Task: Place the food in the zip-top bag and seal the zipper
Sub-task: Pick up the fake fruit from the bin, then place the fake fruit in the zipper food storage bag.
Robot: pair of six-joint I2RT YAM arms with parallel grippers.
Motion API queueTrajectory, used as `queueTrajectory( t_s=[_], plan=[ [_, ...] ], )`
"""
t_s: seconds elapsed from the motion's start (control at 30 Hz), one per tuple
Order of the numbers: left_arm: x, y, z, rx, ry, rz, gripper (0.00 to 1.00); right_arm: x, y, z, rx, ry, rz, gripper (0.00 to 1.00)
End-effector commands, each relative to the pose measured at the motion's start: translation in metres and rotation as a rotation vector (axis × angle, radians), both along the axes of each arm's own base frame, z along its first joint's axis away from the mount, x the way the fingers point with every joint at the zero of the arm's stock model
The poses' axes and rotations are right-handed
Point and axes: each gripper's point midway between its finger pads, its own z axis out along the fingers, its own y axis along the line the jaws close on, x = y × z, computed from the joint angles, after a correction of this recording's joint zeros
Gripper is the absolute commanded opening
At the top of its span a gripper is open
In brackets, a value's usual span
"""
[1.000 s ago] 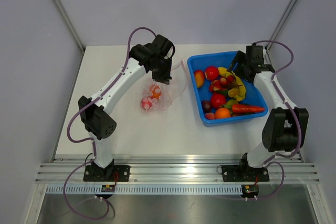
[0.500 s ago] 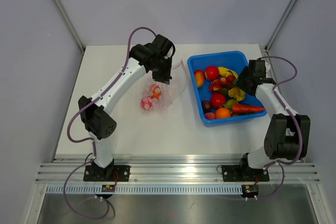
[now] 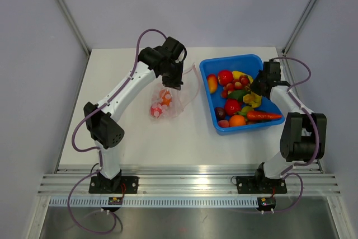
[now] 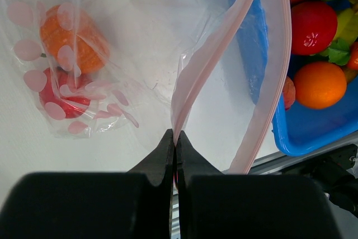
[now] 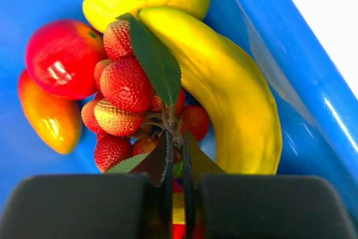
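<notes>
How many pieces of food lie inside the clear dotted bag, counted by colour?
orange fruit: 1
red fruit: 1
total inside the zip-top bag: 2

No writing, label or number can be read anywhere.
</notes>
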Motion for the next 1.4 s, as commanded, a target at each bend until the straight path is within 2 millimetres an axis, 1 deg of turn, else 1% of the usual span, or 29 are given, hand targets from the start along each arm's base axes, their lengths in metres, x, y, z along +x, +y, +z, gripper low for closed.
queueTrajectory(
  t_s=[0.0, 0.07, 0.1, 0.17, 0.2, 0.27, 0.3, 0.37, 0.4, 0.43, 0.47, 0.5, 0.53, 0.6, 0.63, 0.7, 0.73, 0.77, 0.8, 0.87, 0.93, 0.97, 1.07, 1.13, 1.17, 1.2, 1.27, 1.3, 1.37],
  plan=[
    [0.007, -0.009, 0.008, -0.041, -0.024, -0.005, 0.00, 0.018, -0.001, 0.037, -0.008, -0.116, 0.012, 0.00],
    [0.008, -0.012, 0.009, -0.055, -0.025, -0.008, 0.00, 0.020, -0.005, 0.055, -0.030, -0.150, 0.010, 0.00],
    [0.009, -0.014, 0.011, -0.063, -0.030, -0.009, 0.00, 0.018, -0.005, 0.061, -0.031, -0.153, 0.008, 0.00],
    [0.011, -0.017, 0.011, -0.070, -0.027, -0.008, 0.00, 0.018, -0.003, 0.090, -0.028, -0.214, 0.014, 0.00],
    [0.012, -0.019, 0.015, -0.081, -0.030, -0.007, 0.00, 0.015, -0.002, 0.099, -0.023, -0.229, 0.017, 0.00],
    [0.015, -0.022, 0.015, -0.085, -0.029, -0.010, 0.00, 0.010, -0.002, 0.135, -0.034, -0.302, 0.022, 0.00],
    [0.017, -0.023, 0.021, -0.091, -0.042, -0.008, 0.00, 0.006, -0.002, 0.144, -0.037, -0.309, 0.021, 0.00],
    [0.019, -0.025, 0.020, -0.091, -0.039, -0.008, 0.00, -0.002, -0.002, 0.180, -0.058, -0.372, 0.038, 0.00],
    [0.018, -0.027, 0.022, -0.102, -0.035, -0.013, 0.00, -0.007, -0.001, 0.187, -0.060, -0.372, 0.047, 0.00],
    [0.019, -0.028, 0.024, -0.109, -0.041, -0.015, 0.00, -0.014, 0.001, 0.202, -0.061, -0.398, 0.055, 0.00],
    [0.020, -0.029, 0.024, -0.113, -0.040, -0.016, 0.00, -0.020, 0.007, 0.217, -0.048, -0.421, 0.082, 0.00],
    [0.020, -0.030, 0.025, -0.116, -0.040, -0.018, 0.00, -0.024, 0.010, 0.226, -0.039, -0.439, 0.095, 0.00],
    [0.020, -0.030, 0.027, -0.119, -0.043, -0.018, 0.00, -0.032, 0.018, 0.246, -0.017, -0.488, 0.123, 0.00],
    [0.020, -0.029, 0.027, -0.115, -0.046, -0.019, 0.00, -0.043, 0.028, 0.262, 0.004, -0.519, 0.154, 0.00],
    [0.020, -0.028, 0.027, -0.112, -0.047, -0.019, 0.00, -0.051, 0.037, 0.280, 0.023, -0.560, 0.187, 0.00],
    [0.019, -0.027, 0.027, -0.107, -0.047, -0.023, 0.00, -0.061, 0.048, 0.291, 0.050, -0.579, 0.222, 0.00],
    [0.019, -0.026, 0.027, -0.106, -0.048, -0.023, 0.00, -0.069, 0.057, 0.300, 0.074, -0.603, 0.261, 0.00],
    [0.019, -0.025, 0.025, -0.103, -0.045, -0.022, 0.00, -0.075, 0.072, 0.307, 0.106, -0.618, 0.298, 0.00],
    [0.019, -0.024, 0.026, -0.106, -0.047, -0.024, 0.00, -0.080, 0.081, 0.312, 0.127, -0.632, 0.329, 0.00],
    [0.018, -0.024, 0.024, -0.110, -0.042, -0.027, 0.00, -0.087, 0.102, 0.317, 0.177, -0.645, 0.380, 0.00],
    [0.017, -0.024, 0.025, -0.118, -0.042, -0.030, 0.00, -0.093, 0.118, 0.320, 0.207, -0.653, 0.423, 0.00],
    [0.016, -0.023, 0.024, -0.118, -0.040, -0.031, 0.00, -0.098, 0.135, 0.324, 0.240, -0.662, 0.464, 0.00],
    [0.014, -0.022, 0.026, -0.117, -0.041, -0.031, 0.00, -0.102, 0.163, 0.325, 0.288, -0.658, 0.531, 0.00],
    [0.013, -0.020, 0.028, -0.116, -0.046, -0.029, 0.00, -0.099, 0.177, 0.322, 0.326, -0.653, 0.558, 0.00],
    [0.013, -0.019, 0.030, -0.117, -0.050, -0.029, 0.00, -0.100, 0.186, 0.319, 0.344, -0.642, 0.578, 0.00],
    [0.012, -0.019, 0.030, -0.118, -0.050, -0.027, 0.00, -0.097, 0.193, 0.309, 0.363, -0.614, 0.585, 0.00],
    [0.012, -0.018, 0.032, -0.118, -0.055, -0.029, 0.00, -0.093, 0.202, 0.299, 0.371, -0.598, 0.592, 0.00],
    [0.012, -0.017, 0.034, -0.122, -0.057, -0.027, 0.00, -0.089, 0.210, 0.287, 0.375, -0.569, 0.597, 0.00],
    [0.011, -0.017, 0.035, -0.121, -0.059, -0.028, 0.00, -0.085, 0.218, 0.266, 0.385, -0.524, 0.597, 0.00]
  ],
)
